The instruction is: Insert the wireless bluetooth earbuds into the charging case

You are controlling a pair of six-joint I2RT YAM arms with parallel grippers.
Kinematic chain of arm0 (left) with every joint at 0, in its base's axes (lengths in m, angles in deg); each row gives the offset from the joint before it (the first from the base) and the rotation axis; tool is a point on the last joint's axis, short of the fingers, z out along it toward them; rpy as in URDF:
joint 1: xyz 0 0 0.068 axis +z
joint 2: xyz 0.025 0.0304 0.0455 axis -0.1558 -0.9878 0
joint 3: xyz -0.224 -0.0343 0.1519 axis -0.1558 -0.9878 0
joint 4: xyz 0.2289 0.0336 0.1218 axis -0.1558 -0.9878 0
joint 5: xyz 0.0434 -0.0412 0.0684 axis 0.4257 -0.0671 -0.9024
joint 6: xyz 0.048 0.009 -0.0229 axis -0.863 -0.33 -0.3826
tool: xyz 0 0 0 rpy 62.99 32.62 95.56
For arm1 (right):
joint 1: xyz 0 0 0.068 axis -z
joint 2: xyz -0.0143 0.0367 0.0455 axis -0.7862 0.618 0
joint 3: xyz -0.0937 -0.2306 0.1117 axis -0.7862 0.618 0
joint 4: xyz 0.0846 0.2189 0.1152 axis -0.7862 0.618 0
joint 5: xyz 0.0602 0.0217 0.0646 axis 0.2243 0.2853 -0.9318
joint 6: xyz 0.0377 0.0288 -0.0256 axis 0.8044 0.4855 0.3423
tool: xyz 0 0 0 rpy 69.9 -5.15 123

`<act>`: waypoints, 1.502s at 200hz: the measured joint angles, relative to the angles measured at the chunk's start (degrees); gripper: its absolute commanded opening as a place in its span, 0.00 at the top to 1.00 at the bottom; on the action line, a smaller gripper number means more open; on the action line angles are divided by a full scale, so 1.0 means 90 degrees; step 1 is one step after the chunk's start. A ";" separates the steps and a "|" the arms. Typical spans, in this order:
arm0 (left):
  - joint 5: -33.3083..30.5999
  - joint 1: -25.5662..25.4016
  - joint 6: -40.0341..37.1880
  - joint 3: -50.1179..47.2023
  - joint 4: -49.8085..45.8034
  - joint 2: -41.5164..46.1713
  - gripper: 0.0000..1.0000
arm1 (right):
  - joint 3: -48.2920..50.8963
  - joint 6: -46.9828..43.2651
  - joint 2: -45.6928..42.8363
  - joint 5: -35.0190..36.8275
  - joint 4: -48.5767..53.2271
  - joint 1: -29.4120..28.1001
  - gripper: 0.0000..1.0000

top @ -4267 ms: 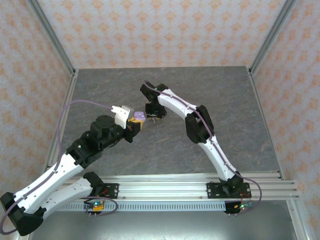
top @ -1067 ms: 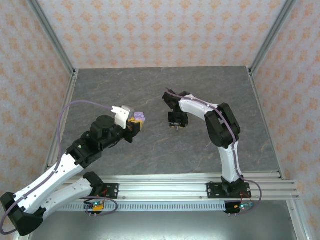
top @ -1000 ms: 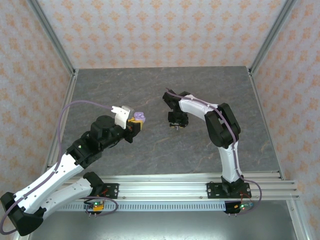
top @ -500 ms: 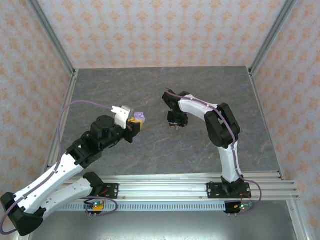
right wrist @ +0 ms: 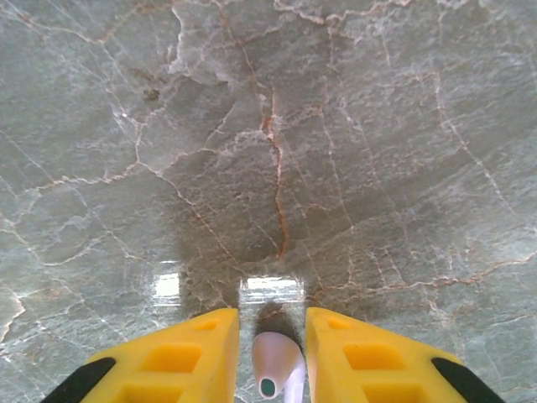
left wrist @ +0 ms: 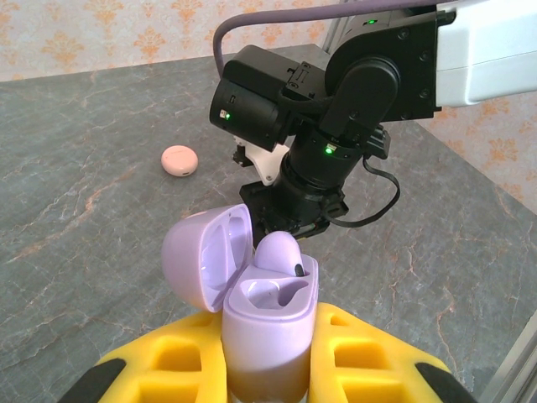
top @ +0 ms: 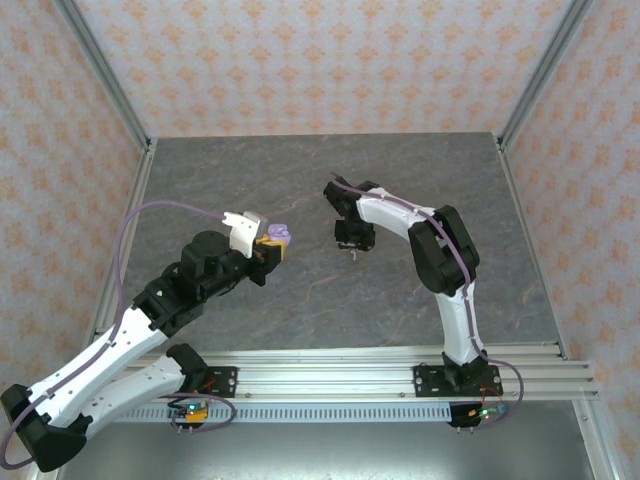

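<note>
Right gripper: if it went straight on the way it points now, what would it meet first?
Probably the bare marble table: the right gripper, part open around a lilac earbud, points down at it with nothing between. How far off is unclear.

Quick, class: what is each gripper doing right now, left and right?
Left gripper: shut on the open lilac charging case.
Right gripper: part open around a pale earbud.

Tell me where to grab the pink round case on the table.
Probably pinch the pink case across its round edge, coming straight down: it lies flat and shut on the table, a low disc with little side wall.
</note>
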 measured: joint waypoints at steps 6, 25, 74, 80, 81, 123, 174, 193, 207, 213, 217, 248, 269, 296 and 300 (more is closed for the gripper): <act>0.0000 0.0000 0.0000 0.0000 0.0000 0.0000 0.84 | 0.0000 -0.0002 0.0010 -0.0015 0.0000 -0.0002 0.71; 0.0000 0.0000 0.0002 0.0000 0.0000 0.0000 0.84 | 0.0000 -0.0019 0.0010 -0.0024 0.0000 -0.0002 0.71; 0.0000 0.0000 0.0002 0.0000 0.0000 0.0000 0.84 | 0.0039 -0.0019 0.0010 -0.0024 0.0000 -0.0005 0.71; 0.0000 0.0000 0.0002 0.0000 0.0000 0.0000 0.84 | 0.0039 -0.0019 0.0010 -0.0024 0.0000 -0.0010 0.71; 0.0000 0.0000 0.0002 0.0000 0.0000 0.0000 0.83 | 0.0039 -0.0019 0.0010 -0.0022 0.0002 -0.0010 0.71; 0.0000 0.0000 0.0005 0.0000 0.0000 0.0000 0.83 | 0.0044 -0.0019 0.0010 -0.0019 0.0000 -0.0019 0.71; 0.0000 0.0000 0.0005 0.0000 0.0000 0.0000 0.84 | 0.0049 -0.0019 0.0010 -0.0017 -0.0002 -0.0039 0.72; 0.0000 0.0000 0.0005 0.0000 0.0000 0.0000 0.84 | 0.0049 -0.0019 0.0010 -0.0002 -0.0002 -0.0044 0.72; 0.0000 0.0000 0.0005 0.0000 0.0000 0.0000 0.84 | 0.0051 -0.0019 0.0010 0.0000 -0.0002 -0.0044 0.72; 0.0000 0.0000 0.0005 0.0000 0.0000 0.0000 0.84 | 0.0056 -0.0019 0.0010 0.0000 -0.0002 -0.0044 0.72; 0.0000 0.0000 0.0005 0.0000 0.0000 0.0000 0.84 | 0.0056 -0.0019 0.0010 0.0000 -0.0002 -0.0044 0.72; 0.0000 0.0000 0.0005 0.0000 0.0000 0.0000 0.84 | 0.0058 -0.0019 0.0010 0.0002 -0.0002 -0.0044 0.73; 0.0000 0.0000 0.0005 0.0000 0.0000 0.0000 0.84 | 0.0068 -0.0017 0.0000 0.0002 -0.0005 -0.0044 0.74; 0.0000 0.0000 0.0007 0.0000 0.0000 0.0000 0.83 | 0.0109 -0.0017 -0.0027 0.0002 -0.0049 -0.0046 0.75; 0.0000 0.0000 0.0007 0.0000 0.0000 0.0000 0.84 | 0.0117 -0.0017 -0.0029 0.0002 -0.0051 -0.0046 0.75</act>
